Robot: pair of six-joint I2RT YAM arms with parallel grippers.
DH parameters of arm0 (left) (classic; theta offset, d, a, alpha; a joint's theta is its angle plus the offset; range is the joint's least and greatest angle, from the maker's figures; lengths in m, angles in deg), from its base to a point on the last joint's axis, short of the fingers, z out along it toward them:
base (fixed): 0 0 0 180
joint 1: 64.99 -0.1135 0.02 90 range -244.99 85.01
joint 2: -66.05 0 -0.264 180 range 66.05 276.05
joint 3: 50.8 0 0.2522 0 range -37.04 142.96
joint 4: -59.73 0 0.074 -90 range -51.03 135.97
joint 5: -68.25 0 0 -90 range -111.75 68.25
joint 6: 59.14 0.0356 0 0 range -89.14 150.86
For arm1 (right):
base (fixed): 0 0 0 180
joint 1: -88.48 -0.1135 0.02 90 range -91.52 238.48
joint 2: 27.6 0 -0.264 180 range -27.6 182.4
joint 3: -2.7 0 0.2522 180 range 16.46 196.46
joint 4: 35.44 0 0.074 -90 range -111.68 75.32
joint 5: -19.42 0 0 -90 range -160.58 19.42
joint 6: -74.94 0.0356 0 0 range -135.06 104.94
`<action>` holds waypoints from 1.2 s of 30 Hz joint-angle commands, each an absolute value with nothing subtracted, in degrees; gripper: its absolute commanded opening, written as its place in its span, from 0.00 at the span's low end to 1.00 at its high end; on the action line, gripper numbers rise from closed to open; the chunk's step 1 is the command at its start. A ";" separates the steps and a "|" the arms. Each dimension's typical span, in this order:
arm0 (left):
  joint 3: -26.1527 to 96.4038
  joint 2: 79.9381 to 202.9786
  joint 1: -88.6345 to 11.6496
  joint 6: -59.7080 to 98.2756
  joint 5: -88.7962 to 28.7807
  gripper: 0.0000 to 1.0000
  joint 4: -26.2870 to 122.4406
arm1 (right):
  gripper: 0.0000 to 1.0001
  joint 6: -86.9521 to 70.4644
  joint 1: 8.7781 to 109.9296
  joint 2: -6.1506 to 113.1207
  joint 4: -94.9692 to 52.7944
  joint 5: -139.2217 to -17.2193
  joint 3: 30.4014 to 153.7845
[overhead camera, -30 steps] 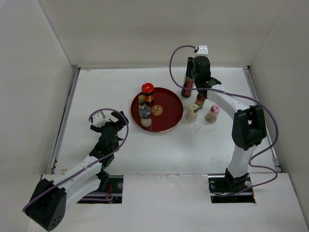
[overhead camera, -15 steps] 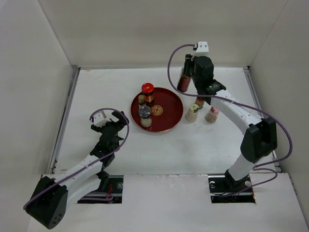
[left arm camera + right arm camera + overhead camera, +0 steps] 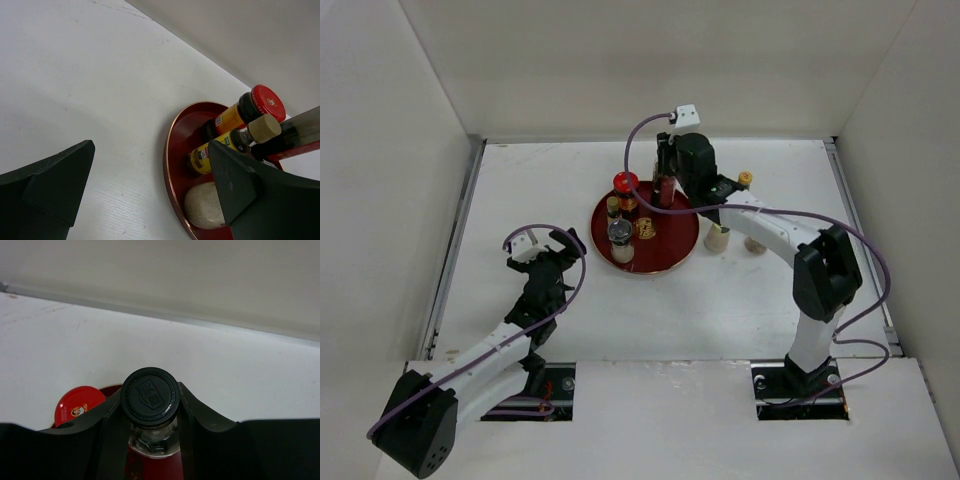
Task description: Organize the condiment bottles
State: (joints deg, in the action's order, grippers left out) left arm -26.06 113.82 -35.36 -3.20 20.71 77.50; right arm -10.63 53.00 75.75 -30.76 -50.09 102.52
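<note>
My right gripper (image 3: 666,186) is shut on the neck of the tall black-capped clear bottle (image 3: 665,190), upright over the back right part of the dark red tray (image 3: 665,252); I cannot tell if it touches the tray. In the right wrist view its black cap (image 3: 150,396) sits between the fingers (image 3: 112,425). On the tray stand the red-lidded jar (image 3: 626,186), the slim yellow bottle (image 3: 613,208) and the grey-lidded jar (image 3: 621,236). My left gripper (image 3: 546,258) is open and holds nothing, left of the tray.
Right of the tray stand a cream-capped shaker (image 3: 718,238) and an orange-capped bottle (image 3: 745,180); another shaker (image 3: 757,244) is mostly hidden behind the right arm. The left wrist view shows the tray rim (image 3: 168,165) and the red-lidded jar (image 3: 260,104). White walls enclose the table.
My right arm has carried the tall bottle from the back right of the table leftward to over the tray. The left arm has stayed still.
</note>
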 commanded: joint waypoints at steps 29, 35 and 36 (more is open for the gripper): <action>-26.32 112.02 -35.25 -3.68 19.21 1.00 80.25 | 0.90 -5.58 53.09 55.31 -41.55 -42.64 83.11; -26.15 112.63 -34.98 -3.77 18.95 1.00 80.69 | 0.92 -1.53 63.90 49.31 -35.58 -38.94 74.74; -26.15 112.63 -34.89 -3.77 18.69 1.00 80.60 | 0.93 -1.52 64.79 49.83 -34.79 -38.94 74.73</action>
